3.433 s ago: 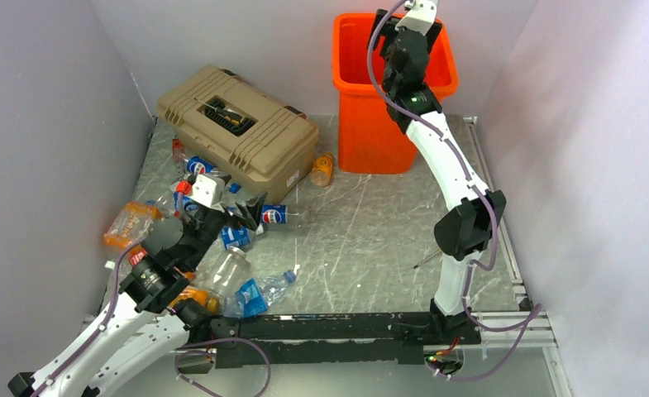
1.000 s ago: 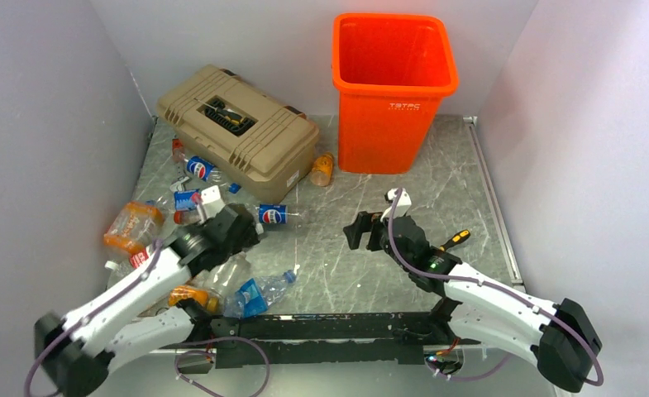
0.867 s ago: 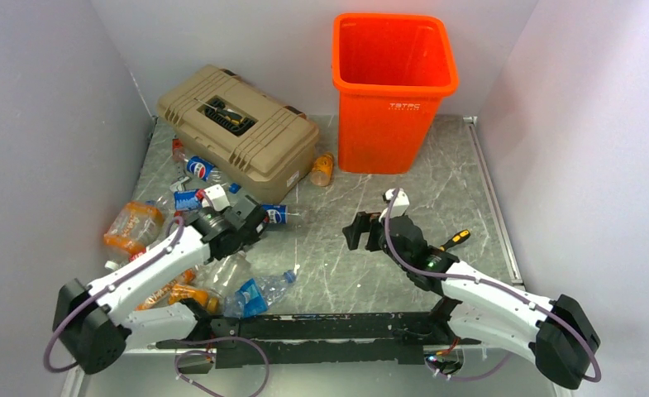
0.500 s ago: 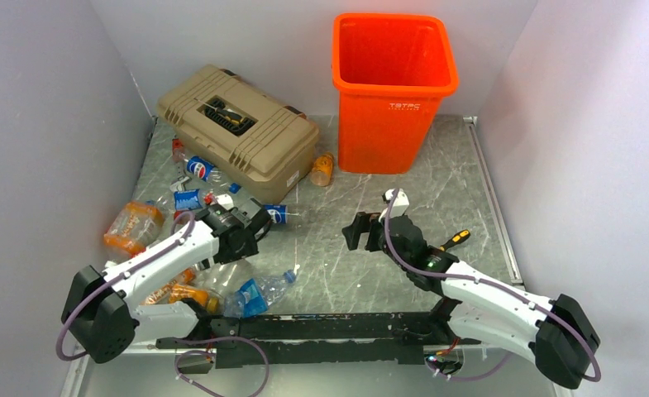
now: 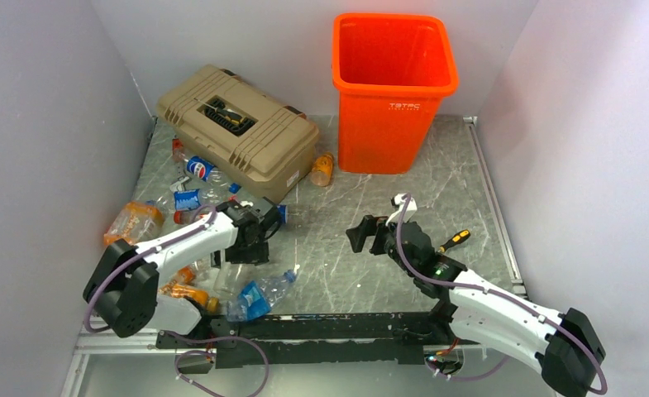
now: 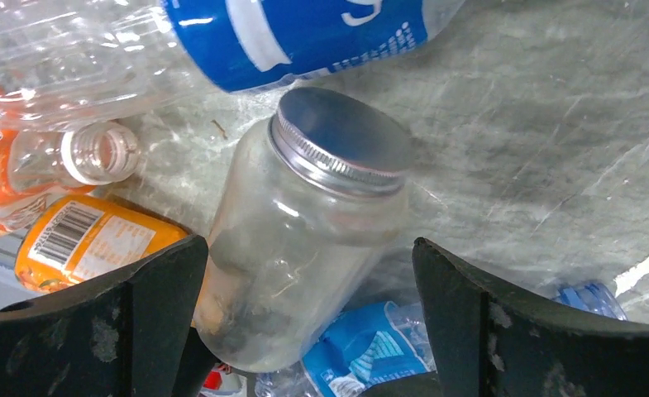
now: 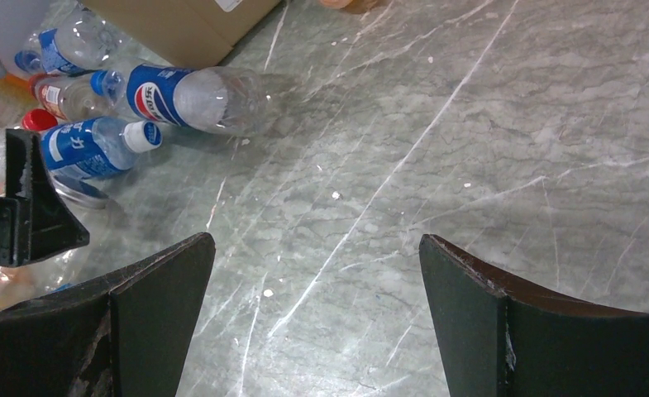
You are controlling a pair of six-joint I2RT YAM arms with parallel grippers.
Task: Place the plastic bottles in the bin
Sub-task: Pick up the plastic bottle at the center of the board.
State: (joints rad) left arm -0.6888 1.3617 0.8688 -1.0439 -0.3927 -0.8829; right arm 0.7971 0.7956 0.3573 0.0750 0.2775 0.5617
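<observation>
The orange bin [image 5: 395, 74] stands at the back of the table. Plastic bottles lie scattered on the left: a Pepsi bottle [image 7: 197, 95], a blue-labelled bottle with a white cap [image 7: 97, 145], a crushed blue-labelled one [image 5: 259, 294] and an orange one [image 5: 131, 222]. My left gripper [image 5: 252, 236] hangs open over this pile. In the left wrist view its fingers straddle a clear jar with a metal lid [image 6: 304, 240], apart from it on both sides. My right gripper [image 5: 369, 236] is open over bare table, mid-table, with nothing between its fingers [image 7: 180, 289].
A tan toolbox [image 5: 238, 132] sits at the back left, with a small orange bottle [image 5: 322, 169] between it and the bin. A screwdriver [image 5: 453, 240] lies right of the right gripper. Walls close in on three sides. An uncapped bottle [image 6: 97, 153] lies beside the jar.
My left arm has swung round and its gripper has moved toward the front and lower over the pile of bottles, over the jar. The right gripper has moved down from over the bin to mid-table. Both stay open.
</observation>
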